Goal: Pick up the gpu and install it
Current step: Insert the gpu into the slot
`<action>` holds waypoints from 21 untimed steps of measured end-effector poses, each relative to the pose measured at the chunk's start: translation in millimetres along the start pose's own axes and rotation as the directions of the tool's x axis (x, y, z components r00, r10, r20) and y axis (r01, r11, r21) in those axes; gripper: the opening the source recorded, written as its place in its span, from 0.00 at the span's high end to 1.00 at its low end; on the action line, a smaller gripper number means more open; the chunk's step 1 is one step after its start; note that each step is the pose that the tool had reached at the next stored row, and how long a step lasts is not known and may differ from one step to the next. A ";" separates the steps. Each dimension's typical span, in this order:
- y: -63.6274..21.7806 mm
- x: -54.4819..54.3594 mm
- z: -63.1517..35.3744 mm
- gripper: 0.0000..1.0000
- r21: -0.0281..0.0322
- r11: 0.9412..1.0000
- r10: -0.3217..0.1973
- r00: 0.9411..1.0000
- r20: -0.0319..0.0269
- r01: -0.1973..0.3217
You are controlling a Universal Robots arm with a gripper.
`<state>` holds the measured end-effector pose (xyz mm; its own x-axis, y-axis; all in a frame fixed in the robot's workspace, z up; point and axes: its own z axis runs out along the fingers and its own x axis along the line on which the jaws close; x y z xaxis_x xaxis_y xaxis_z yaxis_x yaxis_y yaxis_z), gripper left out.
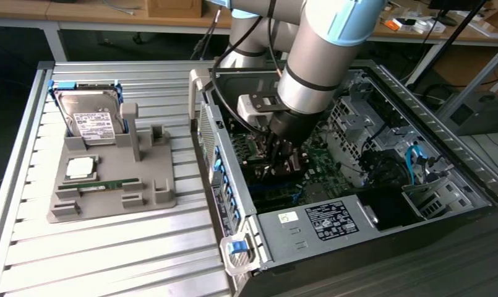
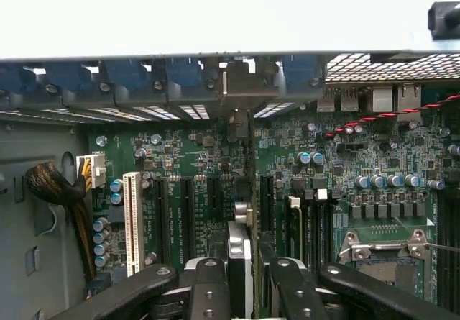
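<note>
My gripper [image 1: 279,162] reaches down inside the open computer case [image 1: 232,204], just above the green motherboard [image 1: 327,164]. In the wrist view the gripper [image 2: 241,280] is shut on the gpu [image 2: 240,252], a thin dark card seen edge-on between the two black fingers [image 2: 208,284]. The card runs toward the rear slot openings, where its silver bracket [image 2: 244,90] sits among the blue clips. It stands over the black expansion slots [image 2: 215,198], between them and the RAM slots. Whether its edge is seated in a slot I cannot tell.
At the exterior view's left a grey fixture [image 1: 108,185] holds a silver hard drive [image 1: 92,120], a CPU [image 1: 80,166] and a green RAM stick [image 1: 100,184]. Case walls, a drive cage [image 1: 356,111], blue cables [image 1: 416,158] and a cable bundle [image 2: 61,190] surround the board.
</note>
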<state>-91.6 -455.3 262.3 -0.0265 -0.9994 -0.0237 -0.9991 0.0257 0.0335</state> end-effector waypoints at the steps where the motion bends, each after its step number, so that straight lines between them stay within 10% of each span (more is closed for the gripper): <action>1: 0.0 0.3 0.1 0.73 0.000 1.000 0.000 1.000 0.000 0.000; 21: 1.3 1.0 0.0 0.73 0.001 1.000 0.009 1.000 0.001 -0.009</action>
<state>-92.9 -456.2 262.3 -0.0354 -0.9991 -0.0244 -0.9989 0.0346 0.0327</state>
